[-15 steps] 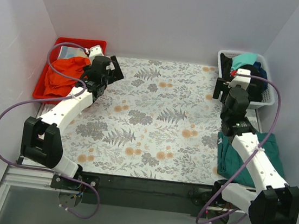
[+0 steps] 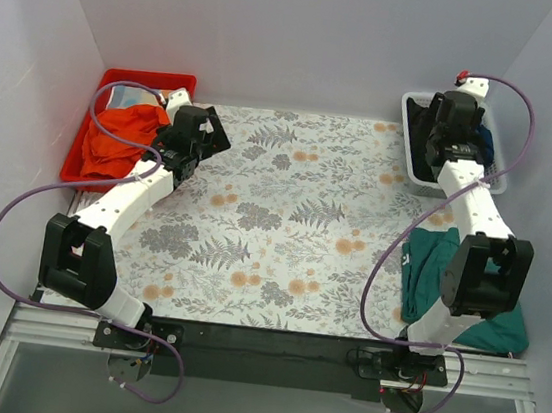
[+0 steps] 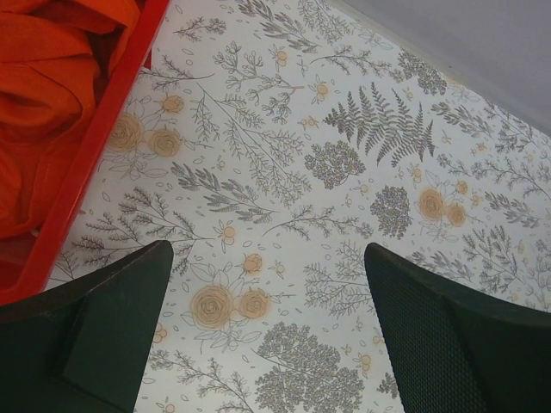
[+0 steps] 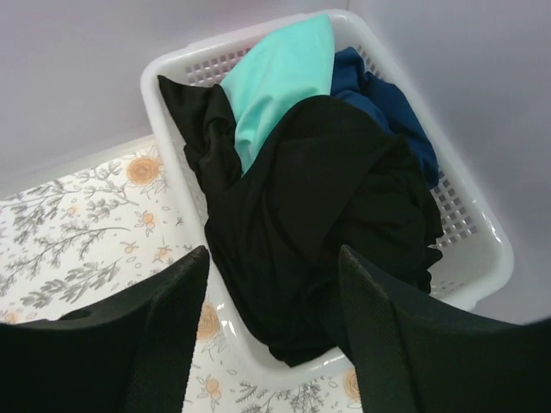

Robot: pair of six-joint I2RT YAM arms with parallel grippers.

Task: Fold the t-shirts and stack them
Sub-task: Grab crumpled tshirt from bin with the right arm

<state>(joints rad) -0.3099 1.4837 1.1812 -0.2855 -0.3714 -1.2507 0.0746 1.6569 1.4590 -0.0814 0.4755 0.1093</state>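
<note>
Surface: floral table (image 2: 285, 218), white walls around it.
Left pincer (image 3: 267, 249): my fingers are apart with nothing between them, over the table.
Red bin (image 2: 151, 76): upper left, beside my left pincer, with orange cloth (image 2: 118, 137) in it.
Right pincer (image 4: 274, 254): fingers apart, gripping nothing, over the basket (image 4: 472, 225) at upper right.
Black shirt (image 4: 318, 215): heaped in the basket, directly beyond my fingertips.
Turquoise shirt (image 4: 275, 86), navy shirt (image 4: 379, 95): in the basket, behind the black shirt.
Teal shirt (image 2: 426, 280): on the table, lower right.

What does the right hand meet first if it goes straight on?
Likely the black t-shirt heaped in the white basket, centred ahead of the open right hand; depth is unclear.
</note>
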